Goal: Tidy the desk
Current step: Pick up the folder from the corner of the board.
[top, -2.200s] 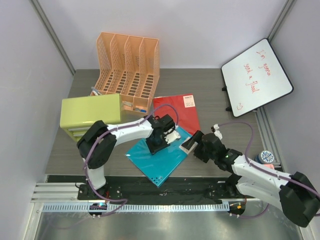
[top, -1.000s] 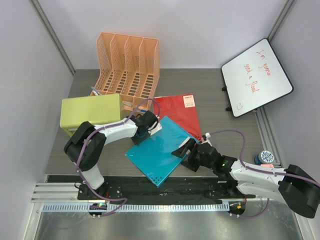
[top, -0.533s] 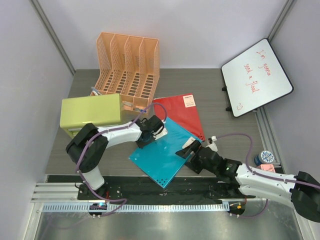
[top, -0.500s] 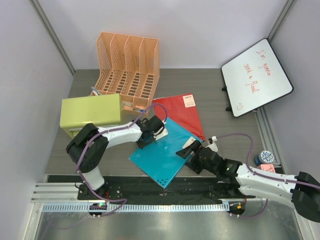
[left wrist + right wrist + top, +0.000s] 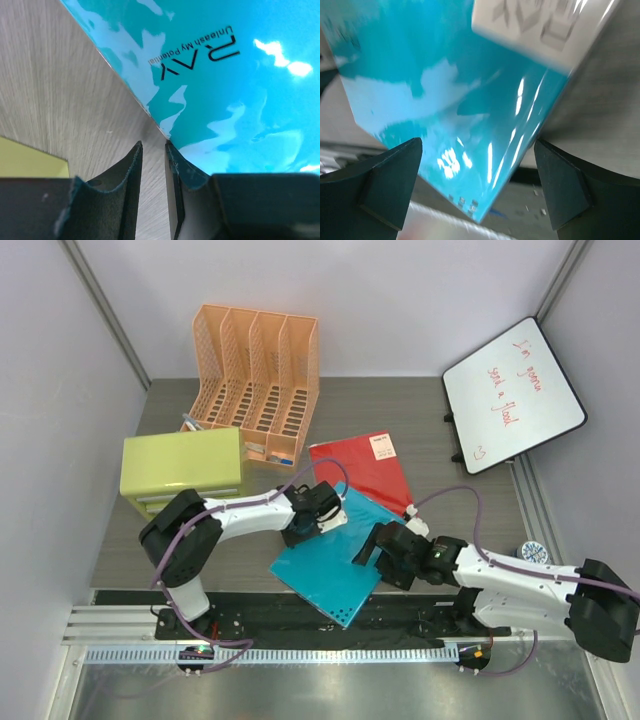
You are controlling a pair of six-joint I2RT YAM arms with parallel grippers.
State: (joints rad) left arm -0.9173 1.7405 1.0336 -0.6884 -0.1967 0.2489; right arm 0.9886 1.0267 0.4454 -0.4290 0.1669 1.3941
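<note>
Glossy teal plastic folder [image 5: 225, 100]: printed "RAY", "Unleash My Potential". White rectangular whiteboard [image 5: 513, 395]: red handwriting, apparently "I'm gonna send a flood". Red folder's white label [image 5: 381, 446]: illegible.

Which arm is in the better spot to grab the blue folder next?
Probably the right: the right gripper is wide open with an edge of the teal folder between its fingers, ready to close. The left gripper stands narrow at an edge.
</note>
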